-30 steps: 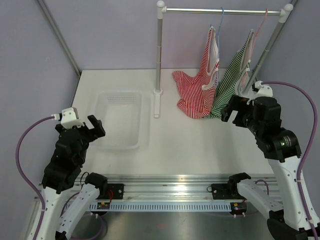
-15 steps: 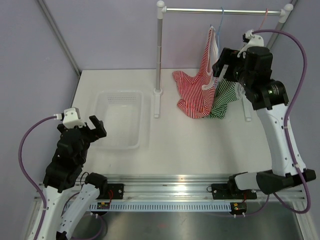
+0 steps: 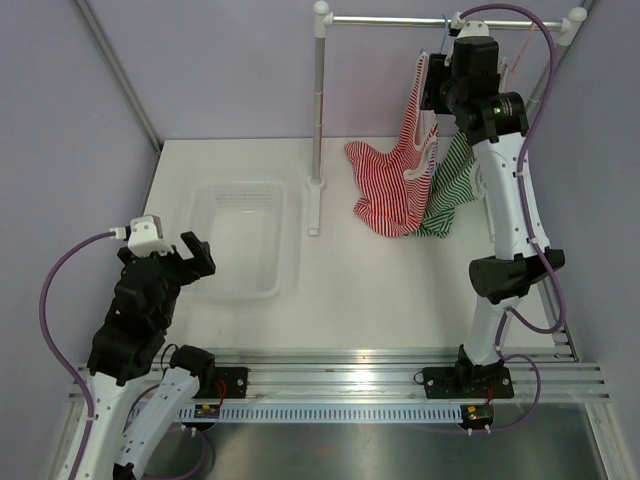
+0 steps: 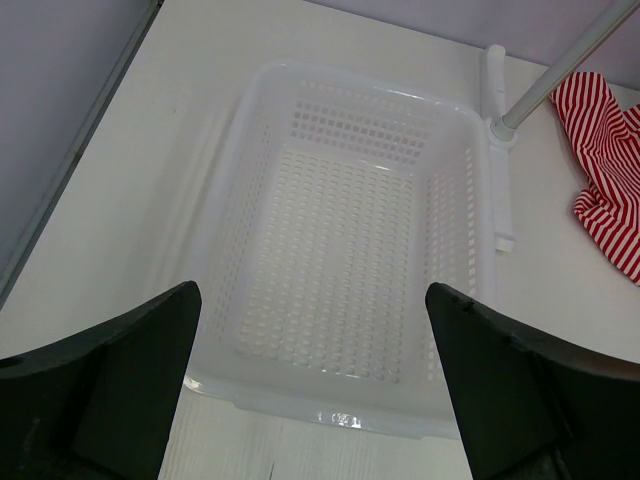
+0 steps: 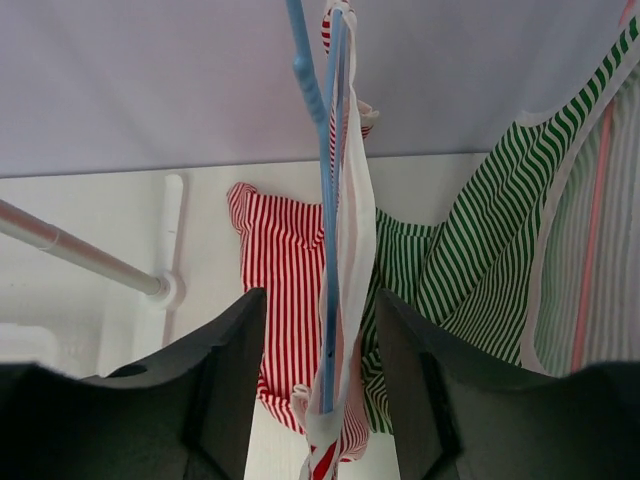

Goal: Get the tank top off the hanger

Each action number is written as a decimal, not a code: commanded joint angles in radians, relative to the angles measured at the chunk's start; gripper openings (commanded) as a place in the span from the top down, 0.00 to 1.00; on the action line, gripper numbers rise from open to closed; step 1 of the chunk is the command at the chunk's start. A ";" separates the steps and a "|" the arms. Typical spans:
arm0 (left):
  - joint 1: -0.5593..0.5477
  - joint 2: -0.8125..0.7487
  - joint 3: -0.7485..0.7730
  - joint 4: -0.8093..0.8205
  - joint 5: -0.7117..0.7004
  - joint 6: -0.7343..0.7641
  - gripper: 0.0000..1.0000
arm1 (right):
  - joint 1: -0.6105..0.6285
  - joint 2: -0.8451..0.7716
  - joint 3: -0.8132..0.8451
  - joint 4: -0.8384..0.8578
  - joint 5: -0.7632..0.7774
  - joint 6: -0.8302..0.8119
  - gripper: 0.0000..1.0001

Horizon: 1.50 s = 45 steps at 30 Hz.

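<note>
ABOVE THE TABLE: From overhead, the right hand is raised just under the rail, its fingers lost against the red-and-white striped tank top. Only the right wrist camera shows them spread to either side of the blue hanger and the strap on it, neither visibly pressing. The tank top hangs lengthwise straight down from the hanger, its lower end pooled on the table beside a green-striped tank top. The left hand, spread wide, hovers over a white plastic basket — its perforated floor plain only from the left wrist
</note>
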<state>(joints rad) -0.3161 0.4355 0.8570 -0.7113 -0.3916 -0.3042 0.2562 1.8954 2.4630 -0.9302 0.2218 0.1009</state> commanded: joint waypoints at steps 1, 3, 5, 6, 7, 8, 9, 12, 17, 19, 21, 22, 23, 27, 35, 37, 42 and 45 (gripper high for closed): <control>0.005 -0.017 -0.009 0.047 0.026 0.005 0.01 | 0.005 0.056 0.114 -0.096 0.047 -0.047 0.47; 0.005 -0.020 -0.009 0.044 0.030 0.005 0.01 | 0.006 0.062 0.114 -0.094 0.060 -0.056 0.48; 0.005 -0.024 -0.009 0.044 0.033 0.004 0.01 | 0.005 0.068 0.093 -0.088 0.063 -0.061 0.54; 0.005 -0.024 -0.009 0.042 0.031 0.004 0.01 | 0.006 0.071 0.088 -0.091 0.059 -0.064 0.57; 0.003 -0.027 -0.009 0.042 0.031 0.004 0.01 | 0.006 0.073 0.083 -0.091 0.056 -0.066 0.62; 0.005 -0.030 -0.009 0.042 0.033 0.004 0.01 | 0.005 0.073 0.080 -0.091 0.047 -0.064 0.76; 0.005 -0.029 -0.009 0.042 0.033 0.004 0.01 | 0.005 0.074 0.080 -0.090 0.044 -0.064 0.76; 0.003 -0.027 -0.009 0.041 0.039 0.004 0.01 | 0.005 0.067 0.096 -0.081 0.024 -0.066 0.76; 0.003 -0.027 -0.009 0.042 0.043 0.004 0.01 | 0.005 0.068 0.139 -0.055 0.025 -0.082 0.85; 0.003 -0.026 -0.010 0.042 0.045 0.004 0.01 | 0.005 0.073 0.143 -0.047 0.028 -0.086 1.00; 0.003 -0.026 -0.009 0.042 0.046 0.004 0.01 | 0.005 0.074 0.145 -0.048 0.030 -0.086 1.00; 0.003 -0.027 -0.009 0.041 0.046 0.004 0.01 | 0.006 0.074 0.149 -0.050 0.024 -0.084 1.00; 0.003 -0.026 -0.009 0.041 0.046 0.004 0.01 | 0.005 0.070 0.152 -0.048 0.021 -0.081 1.00; 0.003 -0.014 0.000 0.042 0.063 -0.001 0.01 | 0.006 0.045 0.195 -0.041 -0.006 -0.061 1.00; 0.003 0.055 0.060 0.042 0.166 -0.004 0.01 | 0.005 -0.039 0.198 -0.008 -0.062 -0.018 1.00; 0.003 0.086 0.114 0.047 0.201 -0.021 0.01 | 0.005 -0.070 0.182 -0.036 -0.088 -0.001 1.00; -0.009 0.233 0.275 0.093 0.318 -0.082 0.01 | 0.005 -0.238 -0.048 -0.064 -0.219 0.077 1.00; -0.055 0.325 0.384 0.125 0.326 -0.116 0.01 | 0.008 -0.352 -0.197 -0.070 -0.330 0.115 1.00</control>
<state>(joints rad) -0.3367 0.6952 1.1378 -0.6827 -0.1394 -0.3717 0.2562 1.6665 2.3581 -1.0199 0.0303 0.1593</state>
